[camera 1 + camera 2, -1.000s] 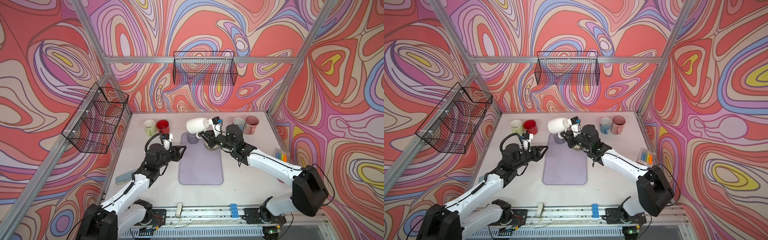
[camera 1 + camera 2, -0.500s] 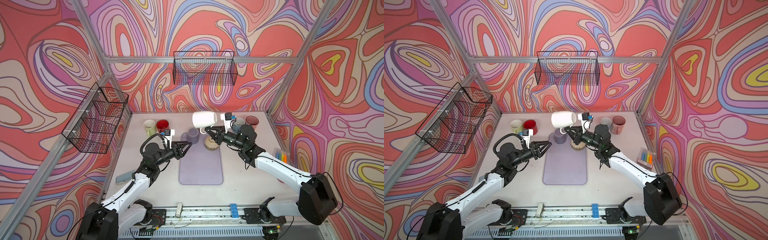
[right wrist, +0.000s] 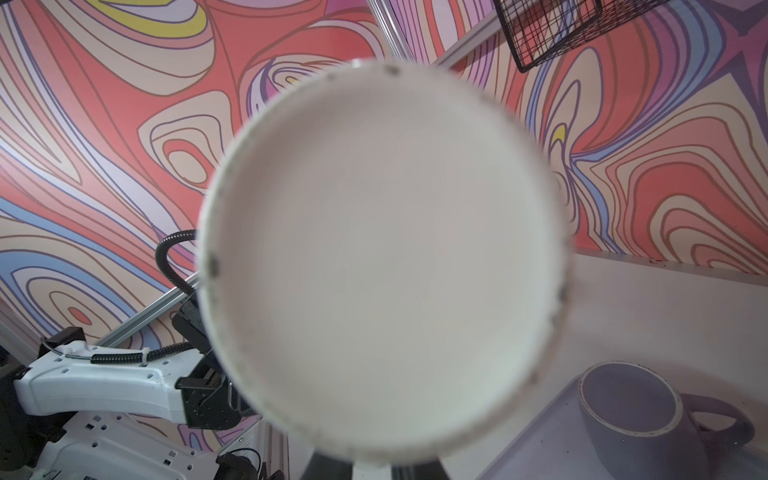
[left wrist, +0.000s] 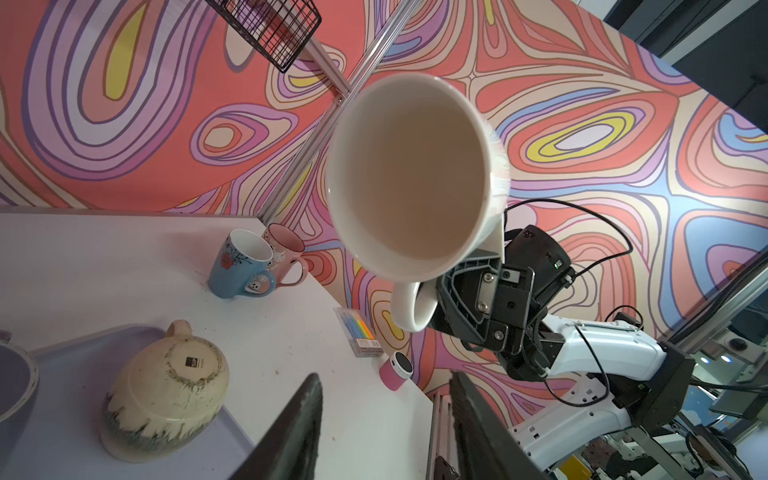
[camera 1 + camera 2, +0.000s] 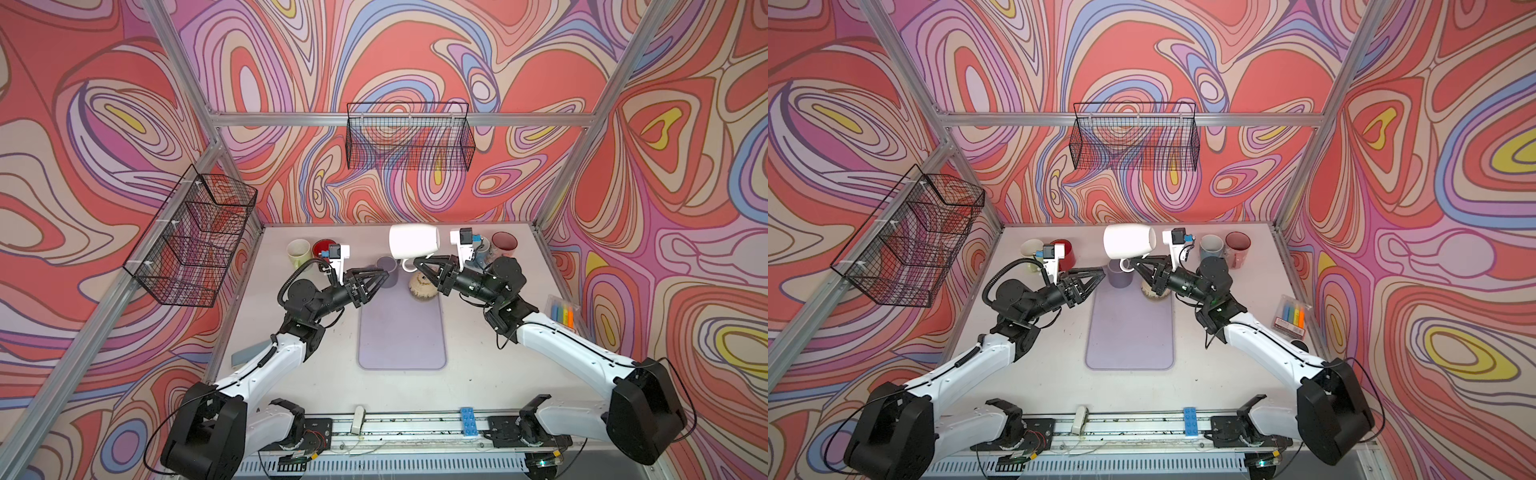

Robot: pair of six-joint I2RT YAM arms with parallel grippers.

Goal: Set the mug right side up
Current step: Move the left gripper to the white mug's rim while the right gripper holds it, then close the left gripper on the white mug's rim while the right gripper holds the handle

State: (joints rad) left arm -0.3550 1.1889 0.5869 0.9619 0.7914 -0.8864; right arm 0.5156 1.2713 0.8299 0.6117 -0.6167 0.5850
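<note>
Currently my right gripper is clamped fully down on the handle of the large white ceramic mug. The mug hangs in the air on its side, body just above those fingertips, mouth turned toward my left gripper. Left jaws stand partly apart, holding nothing, near the mug's rim but clear of it.

Containers:
- White mug: the left wrist view looks straight in; bare glaze only.
- Lavender ceramic mug: upright, just below and between both sets of fingertips, on the lavender rectangular mat. Its inside shows bare in the right wrist view.
- Cream round-bellied mug: base up, under my right jaws, same mat.
- Blue flowered mug and pink mug: upright, touching, beyond my right wrist.
- Pale green mug and red mug: side by side, beyond my left wrist.
- Clear plastic marker case: well outside my right arm; four colours show.
- Black wire basket on the back wall, high above both grippers, and black wire basket on the left wall, divided into compartments: only mesh visible.

Count: seven mugs, six on the table and one in my grip; two baskets; one mat; one marker case.
</note>
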